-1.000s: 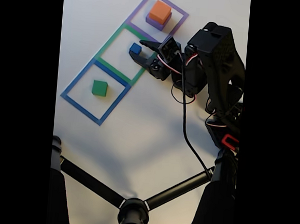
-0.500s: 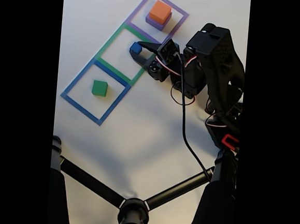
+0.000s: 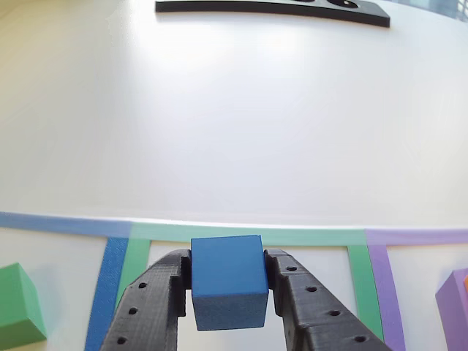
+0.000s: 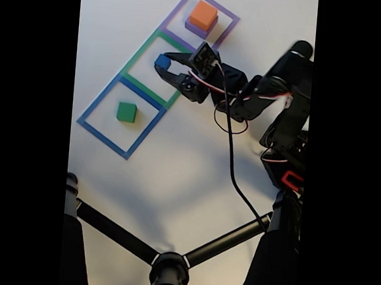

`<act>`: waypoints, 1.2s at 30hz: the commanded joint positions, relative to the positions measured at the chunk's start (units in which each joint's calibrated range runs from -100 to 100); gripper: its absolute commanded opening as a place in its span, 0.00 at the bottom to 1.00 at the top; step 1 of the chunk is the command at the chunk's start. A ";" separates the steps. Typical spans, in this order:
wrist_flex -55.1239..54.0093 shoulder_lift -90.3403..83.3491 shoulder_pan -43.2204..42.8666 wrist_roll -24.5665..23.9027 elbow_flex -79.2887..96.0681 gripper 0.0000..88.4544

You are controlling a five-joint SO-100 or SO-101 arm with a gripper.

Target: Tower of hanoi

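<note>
My gripper (image 3: 228, 292) pinches one blue cube (image 3: 228, 280), a black finger (image 3: 150, 307) pressed against each side face. In the fixed view the gripper (image 4: 163, 64) and the blue cube (image 4: 162, 61) lie inside the green outline (image 4: 132, 62); whether the cube rests on the table (image 4: 175, 168) or is raised off it cannot be told.

Blocks, counted: four. One blue, held as above. One green block (image 4: 126, 112) sits alone inside the blue outline (image 4: 91, 108), at about 7 o'clock from the blue cube and well apart from it. One orange block (image 4: 204, 15) rests on top of one purple block (image 4: 199, 29); this stack stands inside the purple outline (image 4: 230, 17), at about 1 o'clock from the cube.

Outlines, counted: three taped squares in one row, each touching the next.

In the other view the green block (image 3: 16, 307) shows at 9 o'clock of the cube, the purple block (image 3: 455, 303) at 3 o'clock, and a dark slab (image 3: 270, 10) at 12 o'clock on the far edge of the table.
</note>
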 commanded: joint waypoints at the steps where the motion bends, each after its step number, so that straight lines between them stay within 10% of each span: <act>1: 26.93 -23.11 -2.20 0.19 -3.94 0.03; 13: 105.61 -38.57 -7.69 0.19 -51.47 0.03; 19: 131.59 -36.49 -12.88 -9.19 -76.00 0.03; 29: 145.75 -36.49 -20.20 -13.05 -85.54 0.03; 36: 131.42 -39.14 -20.96 -0.55 -66.37 0.03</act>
